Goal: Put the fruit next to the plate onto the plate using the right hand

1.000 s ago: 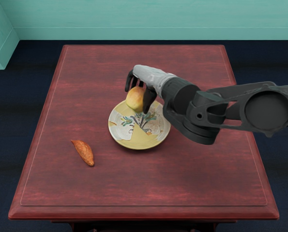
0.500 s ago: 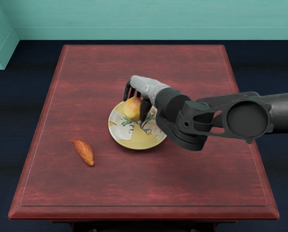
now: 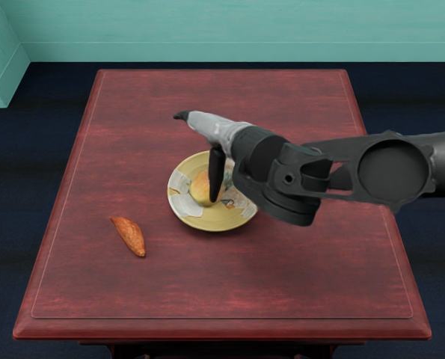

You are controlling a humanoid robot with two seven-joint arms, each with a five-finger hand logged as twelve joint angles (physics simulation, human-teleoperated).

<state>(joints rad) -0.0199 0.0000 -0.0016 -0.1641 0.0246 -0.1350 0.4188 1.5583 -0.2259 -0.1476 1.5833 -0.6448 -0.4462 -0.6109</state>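
One fruit, yellowish, is lying on the plate, a bit left of centre and inside the rim. As far as this view shows, placement looks done.

Right hand status: released. The fingers are spread and grip nothing. One points left over the far rim of the plate, and a dark one hangs straight down just right of the fruit. I can't tell whether that finger touches the fruit or only overlaps it from this angle, probably a hair apart. The palm hovers above the plate's far edge. My right arm comes in from the right, and its wrist housing covers the plate's right side.

Second item: an orange, tapered piece of produce on the tabletop, near-left and well apart from the plate. It isn't beside the plate, so I read it as not the target and leave it alone.

Remaining, my call:
- lift the hand clear, up and right, without the hanging finger clipping the fruit
- check that the fruit stays settled; it looks round enough to roll, and the plate is shallow

Left arm is out of view.
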